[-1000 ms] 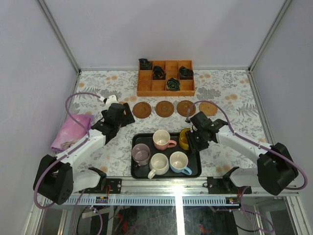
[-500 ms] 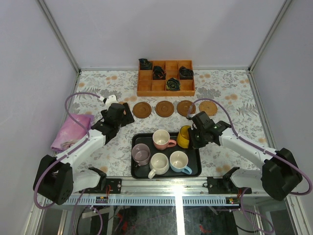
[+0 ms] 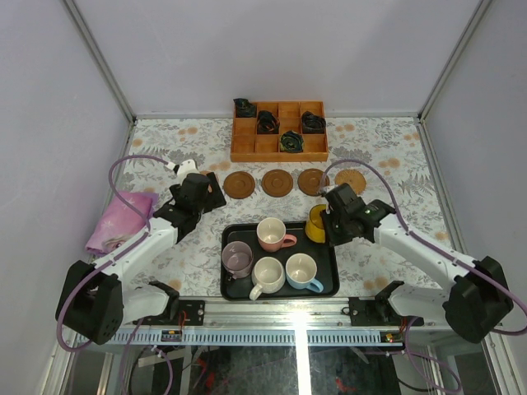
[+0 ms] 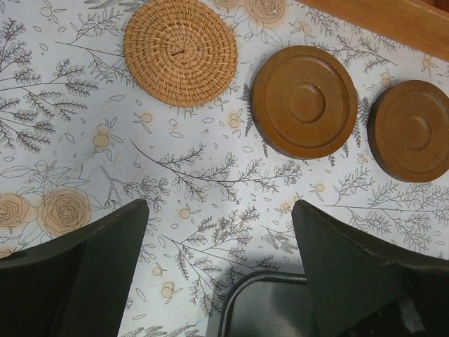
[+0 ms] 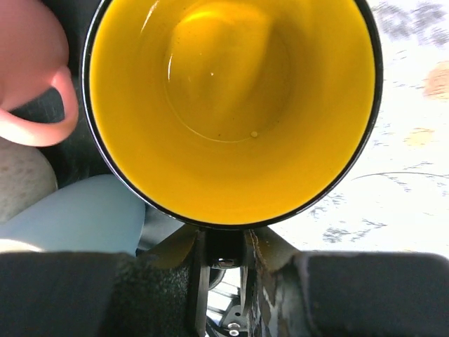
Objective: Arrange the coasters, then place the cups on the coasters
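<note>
My right gripper is shut on the handle of the yellow cup, held tilted over the far right corner of the black tray. The pink cup, mauve-grey cup, white cup and light blue cup stand in the tray. Behind it lie three dark brown coasters in a row and a tan woven coaster at the right end. My left gripper is open above the table, short of another woven coaster and a dark coaster.
An orange wooden compartment box with dark bundles stands at the back. A pink cloth lies at the left. The tray's corner shows just below my left fingers. Side walls close in the table.
My right gripper has closed on the yellow cup's handle and lifted it up and back over the tray's far right corner. The left arm has not moved.
</note>
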